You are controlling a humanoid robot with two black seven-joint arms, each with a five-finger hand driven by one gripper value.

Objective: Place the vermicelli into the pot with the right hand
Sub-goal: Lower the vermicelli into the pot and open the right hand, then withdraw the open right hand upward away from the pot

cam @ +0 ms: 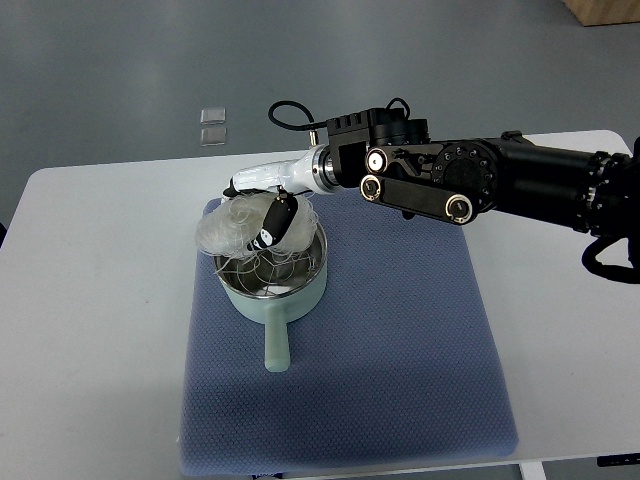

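A pale green pot (272,292) with a steel inside stands on a blue mat (400,330), its handle pointing toward the front. My right hand (262,208) reaches in from the right and hovers over the pot's far left rim. Its fingers are curled around a white clump of vermicelli (228,226), which hangs over the rim with loose strands trailing into the pot. The left arm does not show.
The blue mat lies on a white table (90,300). Two small clear squares (212,124) lie on the grey floor beyond the table's far edge. My black right forearm (480,180) spans the table's far right.
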